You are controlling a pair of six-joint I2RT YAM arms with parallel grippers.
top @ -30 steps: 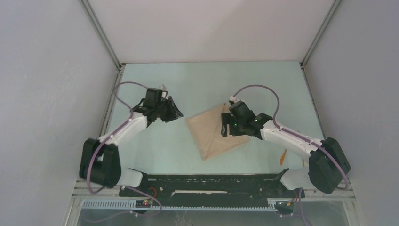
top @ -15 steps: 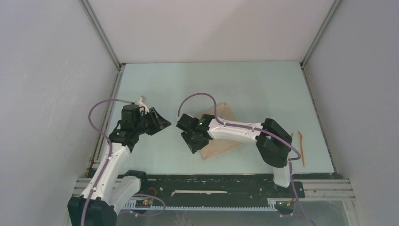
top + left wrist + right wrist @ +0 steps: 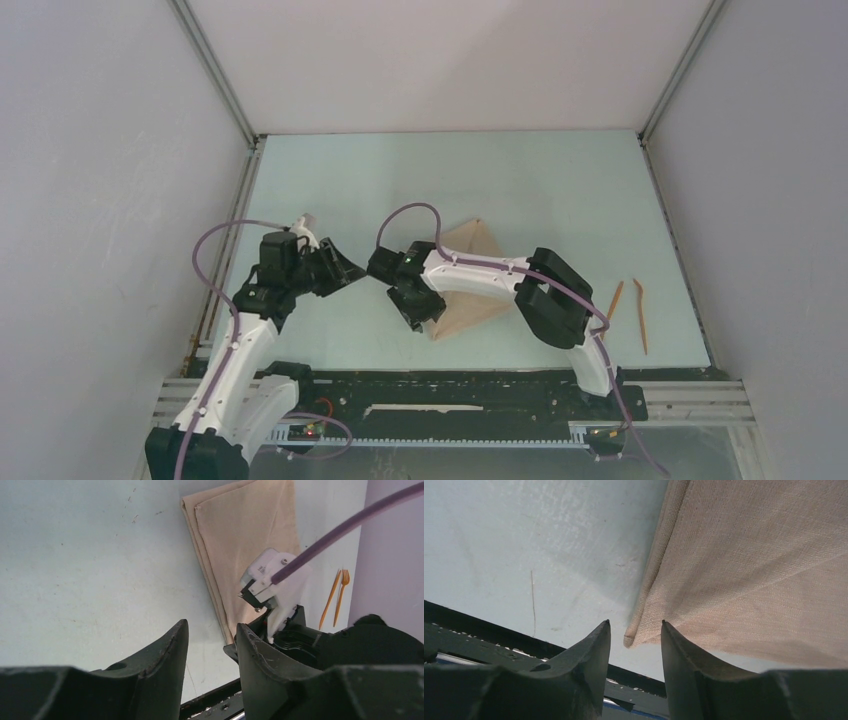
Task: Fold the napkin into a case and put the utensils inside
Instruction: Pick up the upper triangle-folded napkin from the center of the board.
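The beige napkin (image 3: pixel 470 238) lies folded flat in layers in the middle of the table, partly hidden by my right arm. It also shows in the left wrist view (image 3: pixel 245 540) and the right wrist view (image 3: pixel 749 570). My right gripper (image 3: pixel 417 314) is open and low at the napkin's near-left corner. That corner tip sits between the open jaws of my right gripper (image 3: pixel 634 624), which do not hold it. My left gripper (image 3: pixel 347 268) is open and empty, just left of the napkin, and also shows in its wrist view (image 3: pixel 211 625). Two thin orange utensils (image 3: pixel 614 298) (image 3: pixel 336 597) lie on the table at the right.
The black front rail (image 3: pixel 450 385) runs just in front of the napkin's near corner. Grey walls enclose the table on the left, back and right. My right arm (image 3: pixel 500 272) stretches across the napkin from the right.
My right arm has swung from the napkin's right side across to its near-left corner, uncovering the utensils. My left arm has pulled back toward the near left.
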